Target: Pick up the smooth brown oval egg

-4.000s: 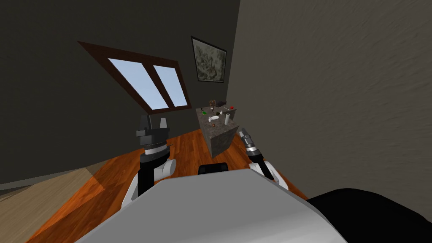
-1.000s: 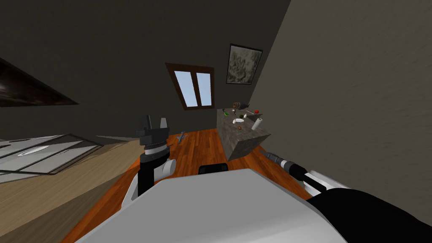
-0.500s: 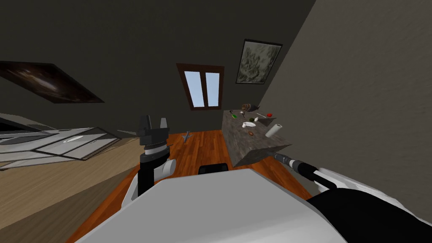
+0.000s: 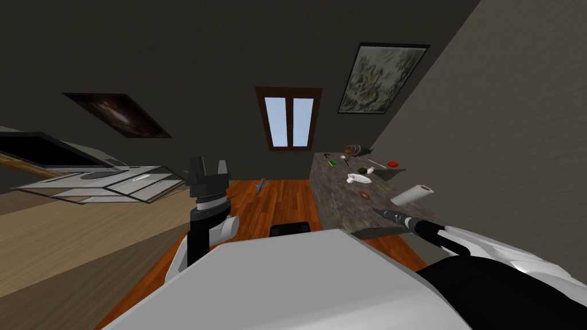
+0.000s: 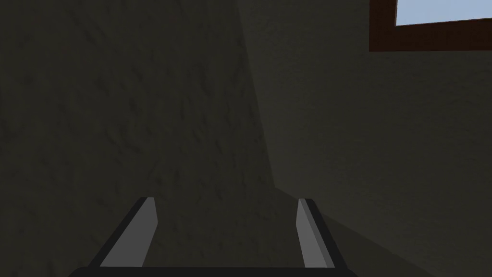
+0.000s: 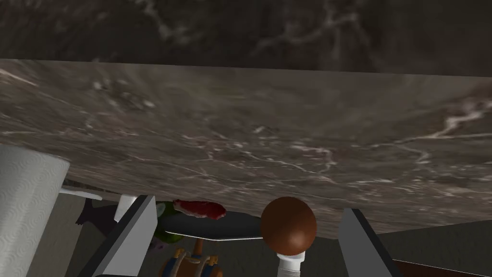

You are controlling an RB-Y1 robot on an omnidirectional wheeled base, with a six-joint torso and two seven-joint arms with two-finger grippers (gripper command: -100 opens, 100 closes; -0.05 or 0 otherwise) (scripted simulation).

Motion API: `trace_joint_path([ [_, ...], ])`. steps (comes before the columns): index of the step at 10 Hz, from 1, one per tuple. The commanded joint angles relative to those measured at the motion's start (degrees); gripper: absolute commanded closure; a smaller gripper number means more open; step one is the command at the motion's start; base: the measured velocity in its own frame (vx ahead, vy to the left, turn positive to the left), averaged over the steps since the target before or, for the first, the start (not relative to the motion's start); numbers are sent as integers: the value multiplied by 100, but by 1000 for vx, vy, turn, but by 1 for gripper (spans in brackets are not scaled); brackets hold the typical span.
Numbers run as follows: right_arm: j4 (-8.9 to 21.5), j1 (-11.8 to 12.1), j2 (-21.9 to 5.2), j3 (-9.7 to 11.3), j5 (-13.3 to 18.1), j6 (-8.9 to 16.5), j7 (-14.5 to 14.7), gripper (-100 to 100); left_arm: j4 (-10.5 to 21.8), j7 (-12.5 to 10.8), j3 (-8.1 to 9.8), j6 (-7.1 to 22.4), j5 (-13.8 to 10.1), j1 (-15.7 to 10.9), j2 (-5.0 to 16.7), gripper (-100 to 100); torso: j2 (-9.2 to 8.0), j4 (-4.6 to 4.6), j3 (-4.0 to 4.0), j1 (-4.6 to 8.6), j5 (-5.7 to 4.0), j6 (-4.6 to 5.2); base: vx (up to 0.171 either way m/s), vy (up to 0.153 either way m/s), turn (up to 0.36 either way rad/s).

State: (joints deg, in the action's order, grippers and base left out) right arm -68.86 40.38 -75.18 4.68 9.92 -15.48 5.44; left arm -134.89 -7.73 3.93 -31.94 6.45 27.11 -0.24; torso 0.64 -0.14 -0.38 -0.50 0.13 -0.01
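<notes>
Right wrist view: right hand (image 6: 247, 204) released, brown egg (image 6: 288, 226) on counter (image 6: 240, 120) ahead.

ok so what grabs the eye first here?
The brown egg, lying on the marbled stone counter, sits ahead of the open right gripper, framed between its fingers but not gripped. A white paper roll is nearby on the same counter. The left gripper is raised, open, away from the counter.

Paper roll (image 6: 26, 211) cut by edge; egg (image 6: 288, 225) part-hides white obj (image 6: 291, 263).
</notes>
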Motion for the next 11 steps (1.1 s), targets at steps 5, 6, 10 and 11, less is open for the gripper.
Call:
trace_joint_path([
  [5,202,-25,-199,146,25,303,107,0,0,0,1,0,0,-1,0,0,-39,8,21,20,-5,7,145,48,107],
  [6,300,-120,-18,187,76,325,173,-100,0,0,1,0,0,-1,0,0,-66,15,38,27,-7,9,26,-27,99],
  [10,434,-258,112,269,120,317,209,100,1,0,1,1,0,-1,1,0,-80,18,46,49,-13,10,23,-45,49],
  [11,432,-257,111,268,120,317,208,100,1,0,1,1,0,-2,1,0,-84,20,49,38,-10,10,0,0,0],
])
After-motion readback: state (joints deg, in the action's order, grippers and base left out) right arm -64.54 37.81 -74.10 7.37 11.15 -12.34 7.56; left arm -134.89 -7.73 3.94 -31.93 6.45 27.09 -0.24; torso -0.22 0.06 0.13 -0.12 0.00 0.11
